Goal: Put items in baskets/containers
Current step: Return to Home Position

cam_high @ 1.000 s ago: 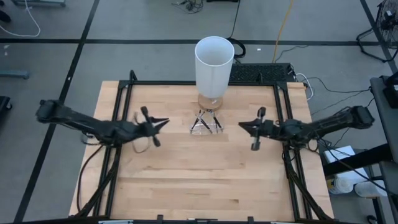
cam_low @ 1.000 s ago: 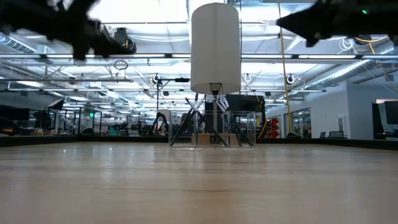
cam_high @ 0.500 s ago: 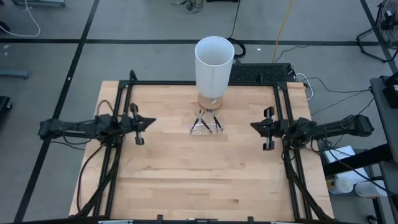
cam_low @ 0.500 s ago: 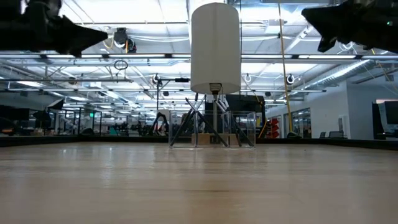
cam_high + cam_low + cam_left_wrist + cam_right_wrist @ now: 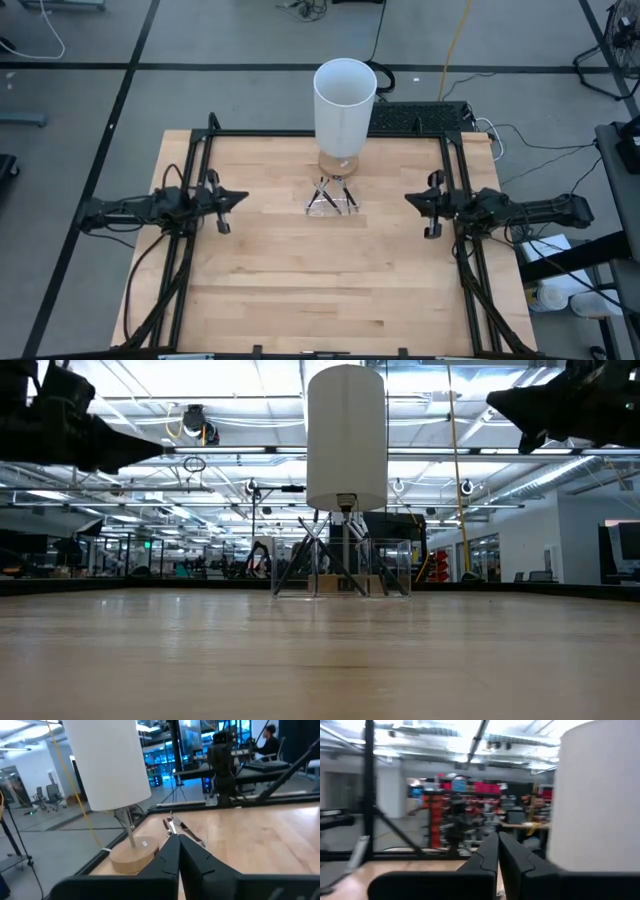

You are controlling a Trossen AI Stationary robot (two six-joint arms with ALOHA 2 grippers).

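High view: sticks stood in clear container, centre frame, apparently all of them. Both pinched shut, empty: left gripper mid-left, right gripper mid-right. Homing should draw straight outward, clear of white cylinder.

A pale wooden table carries a white cylinder on a round wooden base near its far edge; a clear container sits just in front of that cylinder
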